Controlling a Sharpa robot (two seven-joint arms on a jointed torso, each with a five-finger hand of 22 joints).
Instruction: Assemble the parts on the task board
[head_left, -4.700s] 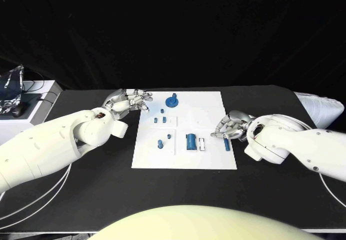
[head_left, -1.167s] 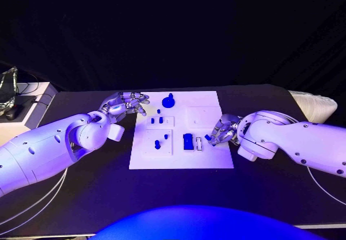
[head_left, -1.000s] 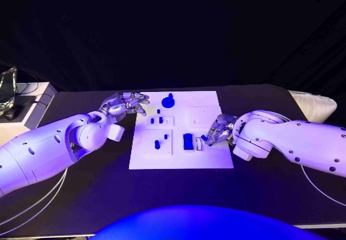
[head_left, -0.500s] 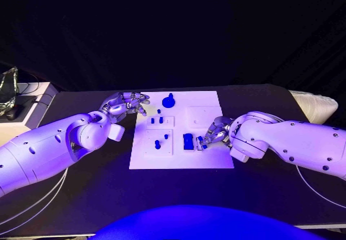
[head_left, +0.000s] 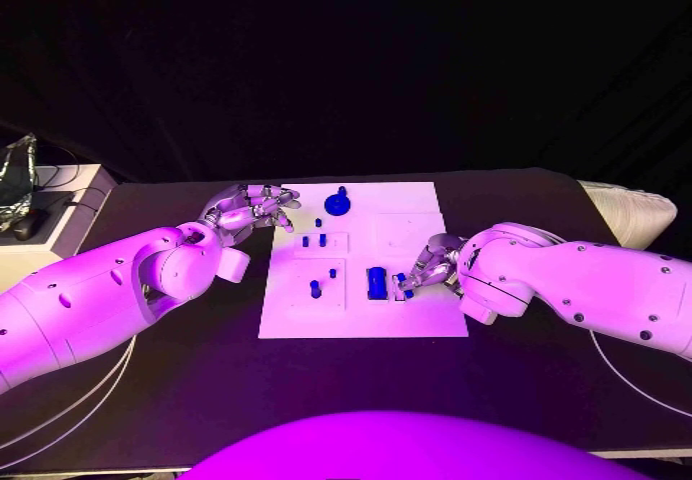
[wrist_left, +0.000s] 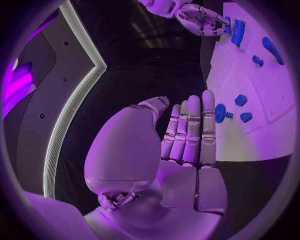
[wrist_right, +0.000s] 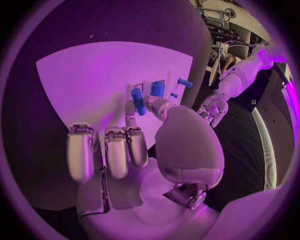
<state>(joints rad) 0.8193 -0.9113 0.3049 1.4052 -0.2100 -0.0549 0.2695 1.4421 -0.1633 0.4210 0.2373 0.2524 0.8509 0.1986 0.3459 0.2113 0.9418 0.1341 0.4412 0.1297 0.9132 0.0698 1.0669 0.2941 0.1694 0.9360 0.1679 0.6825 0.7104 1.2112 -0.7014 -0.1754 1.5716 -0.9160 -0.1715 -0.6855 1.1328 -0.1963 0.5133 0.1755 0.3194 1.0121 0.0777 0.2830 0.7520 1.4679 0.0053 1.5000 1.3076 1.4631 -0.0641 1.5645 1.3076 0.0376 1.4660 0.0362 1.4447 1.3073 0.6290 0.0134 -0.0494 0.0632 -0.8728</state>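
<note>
Left hand (wrist_left: 178, 150) hovered empty, fingers (wrist_left: 190, 127) partly curled, beside the board (wrist_left: 250, 100) bearing blue parts (wrist_left: 240, 100).

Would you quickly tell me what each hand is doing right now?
Left hand: partly open, holding nothing.
Right hand: pinching a small blue part.

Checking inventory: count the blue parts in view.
8: knob at the task board's far edge; small piece near it; two pegs side by side; two single pegs nearer; large block; rod pinched in the right hand. More may hide beneath it.
</note>
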